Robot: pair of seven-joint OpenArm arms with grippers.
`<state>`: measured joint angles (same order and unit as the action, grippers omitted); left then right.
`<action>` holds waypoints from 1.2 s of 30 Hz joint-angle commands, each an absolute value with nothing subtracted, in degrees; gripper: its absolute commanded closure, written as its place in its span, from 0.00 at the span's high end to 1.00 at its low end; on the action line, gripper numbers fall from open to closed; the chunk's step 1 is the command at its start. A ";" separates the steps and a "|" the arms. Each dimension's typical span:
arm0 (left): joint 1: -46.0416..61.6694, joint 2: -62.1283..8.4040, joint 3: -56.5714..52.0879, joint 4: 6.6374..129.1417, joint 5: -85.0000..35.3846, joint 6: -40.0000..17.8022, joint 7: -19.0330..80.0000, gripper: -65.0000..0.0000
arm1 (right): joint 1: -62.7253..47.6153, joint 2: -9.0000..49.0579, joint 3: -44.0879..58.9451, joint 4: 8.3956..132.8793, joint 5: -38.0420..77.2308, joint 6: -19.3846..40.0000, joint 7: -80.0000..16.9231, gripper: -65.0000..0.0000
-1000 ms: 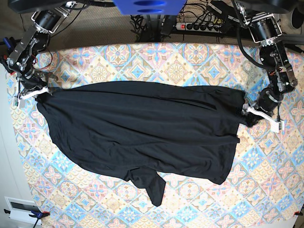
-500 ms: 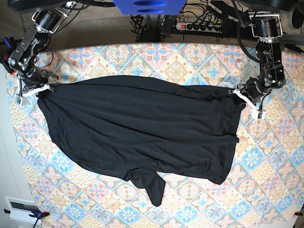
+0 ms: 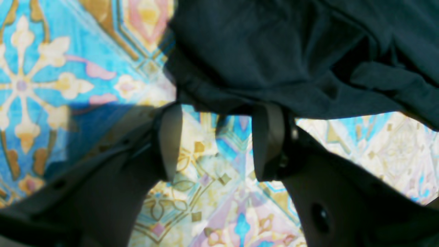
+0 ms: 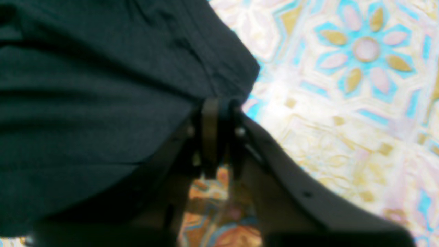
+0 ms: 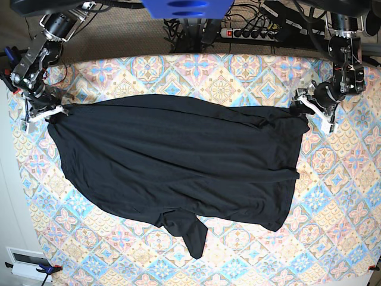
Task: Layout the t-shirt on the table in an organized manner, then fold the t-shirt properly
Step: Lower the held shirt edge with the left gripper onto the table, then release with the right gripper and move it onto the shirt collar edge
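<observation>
Your t-shirt (image 5: 178, 161) lay spread across the table (image 5: 333, 196), one sleeve bunched underneath. Left gripper (image 3: 216, 113) stood spread at its hem, holding nothing. Right gripper (image 4: 219, 106) looked pinched on the corner, blurred.

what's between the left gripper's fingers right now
Only bare table. In the left wrist view the left gripper stands open, the t-shirt just past its tips.

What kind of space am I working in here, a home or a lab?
Likely a lab test bench: two robot arms mounted over the table, a power strip with tangled cables behind it, and one black t-shirt laid out.
</observation>
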<state>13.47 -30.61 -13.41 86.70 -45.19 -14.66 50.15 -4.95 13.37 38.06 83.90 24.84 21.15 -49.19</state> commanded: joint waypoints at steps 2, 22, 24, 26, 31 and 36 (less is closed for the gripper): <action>13.05 -31.52 -13.76 87.52 -45.67 -14.90 49.45 0.49 | -4.35 14.46 35.38 85.05 25.80 21.49 -47.87 0.20; 12.79 -31.69 -13.85 87.52 -45.58 -14.90 49.27 0.49 | -13.23 14.90 17.01 107.03 14.37 21.85 -40.75 0.41; 12.70 -31.69 -13.85 87.52 -45.58 -14.90 49.27 0.49 | -14.99 16.40 12.44 108.35 14.37 21.85 -40.13 0.42; 12.70 -31.69 -13.85 87.52 -45.58 -14.90 49.27 0.49 | -15.96 18.07 7.34 108.97 14.37 21.85 -39.87 0.43; 12.70 -31.69 -13.85 87.52 -45.58 -14.90 49.19 0.49 | -15.60 20.62 -3.03 108.79 14.29 21.85 -39.78 0.43; 12.70 -31.69 -13.85 87.52 -45.58 -14.90 49.19 0.49 | -15.60 20.62 -4.62 108.18 13.85 21.85 -39.78 0.43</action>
<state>13.06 -30.65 -13.41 86.67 -44.99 -14.63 49.91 -16.34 19.90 -4.93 107.35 13.63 22.24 -41.06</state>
